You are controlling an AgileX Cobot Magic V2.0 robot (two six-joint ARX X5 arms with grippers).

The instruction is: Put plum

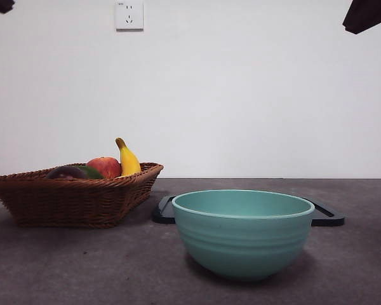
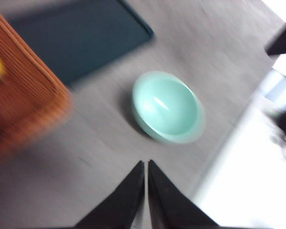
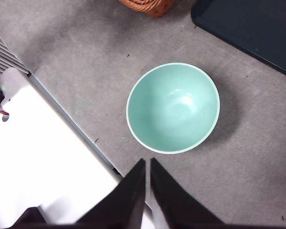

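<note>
No readable text, label, brand or number in any view. Wall socket [image 1: 129,14] above table – small dark mark at its top left corner, too tiny to read. Bowl [image 1: 243,232], basket [image 1: 73,196], tray [image 3: 250,28] – all unmarked.

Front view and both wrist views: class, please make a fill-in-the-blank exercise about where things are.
1. The plum lies in the ____ beside the apple and banana.
2. The green bowl holds ____.
3. Behind the bowl lies a dark ____.
4. The jaws of the left gripper and right gripper are ____.

Missing words: basket; nothing; tray; shut
</note>
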